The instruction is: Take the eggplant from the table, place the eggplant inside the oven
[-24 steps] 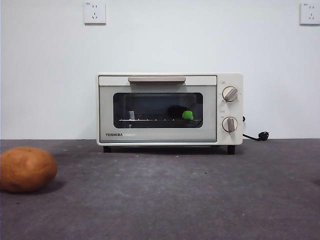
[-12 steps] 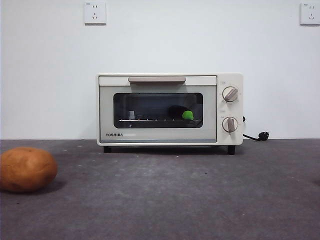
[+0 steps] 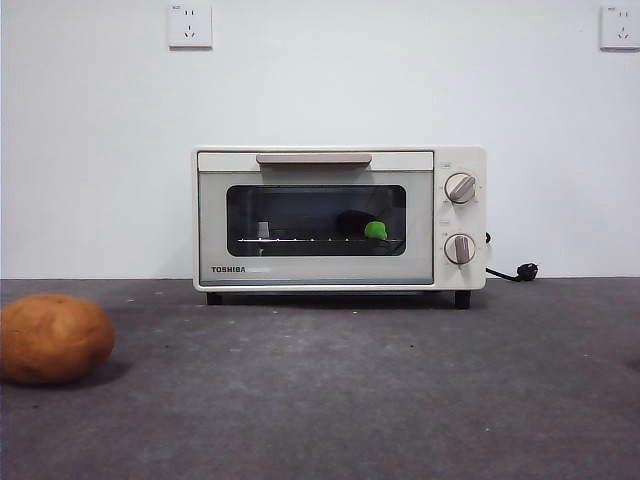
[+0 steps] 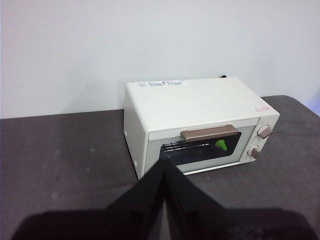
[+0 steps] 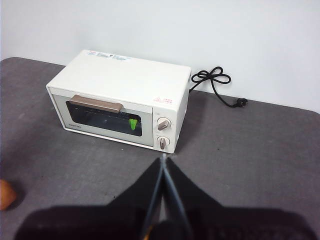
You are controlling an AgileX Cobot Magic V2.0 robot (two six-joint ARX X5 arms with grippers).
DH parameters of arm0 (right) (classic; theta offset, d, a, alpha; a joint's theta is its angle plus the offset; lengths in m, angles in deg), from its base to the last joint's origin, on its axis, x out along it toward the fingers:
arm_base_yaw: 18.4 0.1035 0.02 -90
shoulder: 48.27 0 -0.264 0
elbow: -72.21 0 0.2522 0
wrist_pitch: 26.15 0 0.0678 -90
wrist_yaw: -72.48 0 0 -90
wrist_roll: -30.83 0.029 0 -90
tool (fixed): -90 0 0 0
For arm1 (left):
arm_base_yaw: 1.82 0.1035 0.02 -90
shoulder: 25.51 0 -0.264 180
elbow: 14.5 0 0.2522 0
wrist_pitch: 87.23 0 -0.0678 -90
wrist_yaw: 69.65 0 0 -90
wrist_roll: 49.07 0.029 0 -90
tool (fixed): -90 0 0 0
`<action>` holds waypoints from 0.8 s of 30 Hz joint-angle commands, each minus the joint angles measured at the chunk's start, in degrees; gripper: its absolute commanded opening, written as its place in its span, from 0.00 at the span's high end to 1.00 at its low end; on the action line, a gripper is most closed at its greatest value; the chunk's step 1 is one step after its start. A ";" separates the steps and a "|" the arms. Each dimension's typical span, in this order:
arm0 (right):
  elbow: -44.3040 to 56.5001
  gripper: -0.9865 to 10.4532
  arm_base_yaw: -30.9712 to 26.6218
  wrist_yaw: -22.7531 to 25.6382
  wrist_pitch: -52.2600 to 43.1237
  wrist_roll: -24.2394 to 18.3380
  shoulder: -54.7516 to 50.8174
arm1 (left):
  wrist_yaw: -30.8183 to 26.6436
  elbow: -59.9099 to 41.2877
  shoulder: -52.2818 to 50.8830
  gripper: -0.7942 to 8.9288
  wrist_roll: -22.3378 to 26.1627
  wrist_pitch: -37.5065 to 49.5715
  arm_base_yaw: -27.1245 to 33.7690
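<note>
The oven stands on the desk with its door shut, and the eggplant lies inside on the wire rack, toward the knob side; through the dark glass its body is hard to make out, perhaps only a dim purple shape, while the green stem cap shows plainly. The left pincer hangs above the desk with its two black jaws pressed together and nothing between them; the oven sits ahead of it and a little toward its right, well apart, the beige handle facing it. The right pincer is likewise closed tight and empty, raised over the bare desk, with the oven ahead of it and off to its left, the two knobs on the near corner. The black power cord lies beyond the oven, far from this pincer. A potato rests on the desk well to the left of the right pincer, apart from the oven
</note>
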 commanded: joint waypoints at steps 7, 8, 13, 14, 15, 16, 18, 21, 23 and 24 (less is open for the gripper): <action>0.09 0.91 0.04 -0.15 1.31 0.37 2.82 | 0.44 -0.22 -0.28 0.92 0.85 0.72 -0.15; 0.07 0.91 0.04 -0.13 1.31 0.37 3.30 | 0.44 -0.22 -0.28 0.92 0.85 0.72 -0.15; 0.09 0.91 0.04 -0.13 1.31 0.37 5.97 | 0.50 -0.20 -0.28 0.92 0.83 0.68 -0.15; 0.09 0.91 0.04 -0.13 1.31 0.37 6.71 | 0.52 -0.20 -0.28 0.92 0.83 0.68 -0.15; 0.09 0.91 0.04 -0.13 1.31 0.37 7.52 | 0.52 -0.20 -0.28 0.92 0.83 0.68 -0.15; 0.07 0.91 0.04 -0.13 1.31 0.37 8.20 | 0.68 -0.20 -0.28 0.92 0.81 0.66 -0.15; 0.09 0.91 0.04 -0.13 1.31 0.37 9.60 | 0.92 -0.20 -0.28 0.92 0.74 0.66 -0.15; 0.09 0.91 0.04 -0.13 1.31 0.37 12.31 | 1.09 -0.22 -0.28 0.92 -0.07 0.44 -0.15; 0.09 0.91 0.04 -0.13 1.31 0.37 14.03 | 2.23 -0.20 -0.28 0.92 -0.02 0.13 -0.15; 0.09 0.91 0.04 -0.13 1.31 0.37 15.23 | 2.71 -0.20 -0.28 0.92 1.27 0.81 -0.15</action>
